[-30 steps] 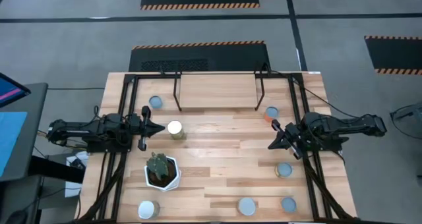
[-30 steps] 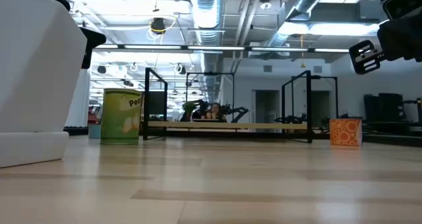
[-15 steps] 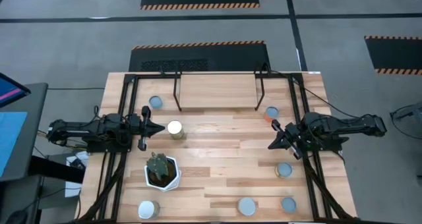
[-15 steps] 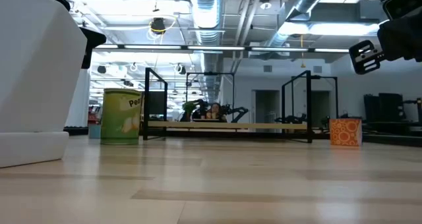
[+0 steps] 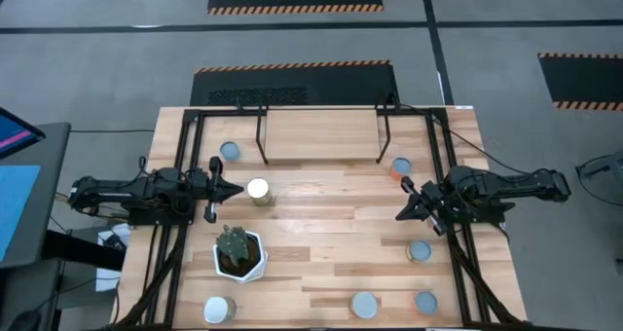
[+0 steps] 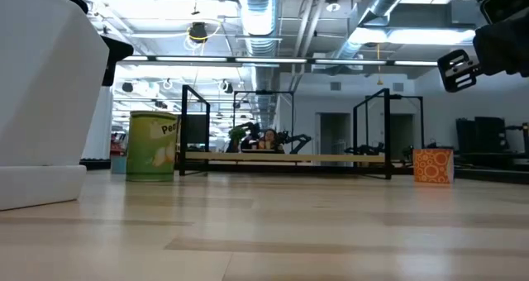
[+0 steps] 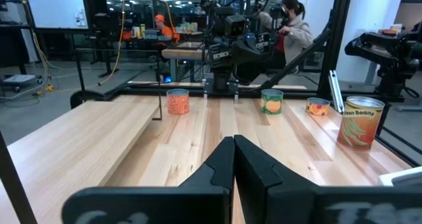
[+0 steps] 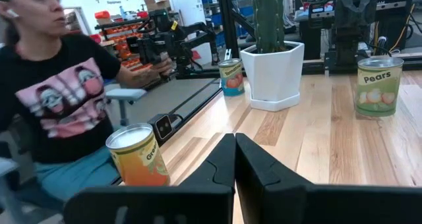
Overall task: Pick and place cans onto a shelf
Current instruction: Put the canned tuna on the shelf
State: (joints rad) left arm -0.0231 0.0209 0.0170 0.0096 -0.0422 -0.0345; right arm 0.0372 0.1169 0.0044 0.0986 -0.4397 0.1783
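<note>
Near edge: three cans (image 5: 364,305) stand along the counter (image 5: 321,224) front, one at the left corner, two toward the right.
Cactus pot (image 5: 238,254): white, left of centre, just behind the front row.
Right side: one can (image 5: 420,251) beside the right rail.
Left pincer (image 5: 237,189): fingers pressed together, empty, tip close to a white-topped can (image 5: 258,190).
Right pincer (image 5: 400,214): fingers pressed together, holding nothing, raised over the right side.
Far cans: one at each end of the shelf (image 5: 321,134).
Shelf: at the back, its top bare.
</note>
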